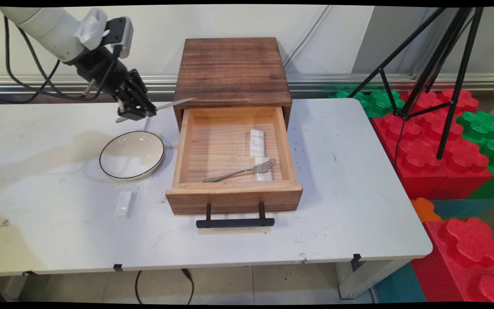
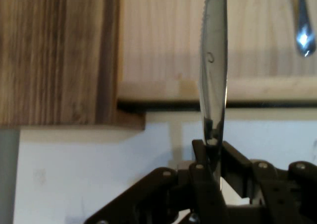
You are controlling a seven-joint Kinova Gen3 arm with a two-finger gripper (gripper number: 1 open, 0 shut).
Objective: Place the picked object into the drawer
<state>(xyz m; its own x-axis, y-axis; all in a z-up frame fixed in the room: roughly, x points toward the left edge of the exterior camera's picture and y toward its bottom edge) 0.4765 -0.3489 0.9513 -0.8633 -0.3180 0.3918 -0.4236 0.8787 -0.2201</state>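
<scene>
the drawer [image 1: 234, 150], its handle [image 1: 235, 222] nearest, lies open with a fork [image 1: 240, 171] inside; fingers [image 2: 233, 159] pinch a knife [image 1: 174, 104] above the surface [image 1: 350, 180] beside it, which could twist loose.

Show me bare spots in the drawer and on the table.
Drawer: left half is bare; right side is crowded by the fork and two white rests. Table: all bare right of the drawer. Left side holds bowl, another rest, and gripper holding knife.

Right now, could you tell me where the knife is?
The knife is clamped in the gripper, left of the drawer, its blade pointing toward the wooden box, above the bowl.
</scene>
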